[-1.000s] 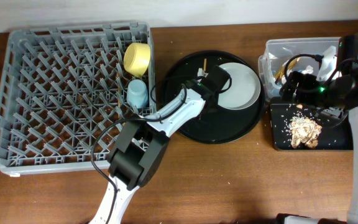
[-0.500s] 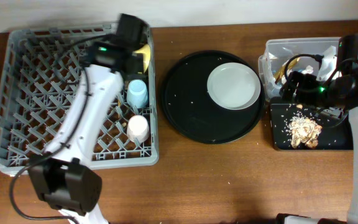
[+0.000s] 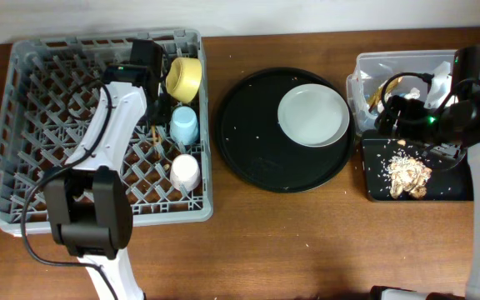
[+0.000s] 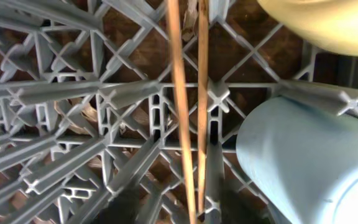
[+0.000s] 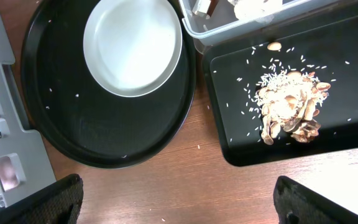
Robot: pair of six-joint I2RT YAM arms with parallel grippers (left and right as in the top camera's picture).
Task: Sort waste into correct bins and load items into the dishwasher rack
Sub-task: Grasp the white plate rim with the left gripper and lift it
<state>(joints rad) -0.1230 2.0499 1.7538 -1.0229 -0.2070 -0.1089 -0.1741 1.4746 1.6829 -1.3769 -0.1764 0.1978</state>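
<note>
Both apart — left pincer [image 4: 183,209] over chopsticks [image 4: 179,93] in rack [image 4: 61,94], right pincer [image 5: 180,200] above wooden table [image 5: 166,186]

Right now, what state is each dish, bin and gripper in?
chopsticks, lying in the dishwasher rack
yellow bowl, on its side in rack
light blue cup, in rack
pink-white cup, in rack
plate, on round tray, not racked
black rectangular tray, holding food scraps
right gripper, open, empty
left gripper, over chopsticks, jaws partly open
</note>
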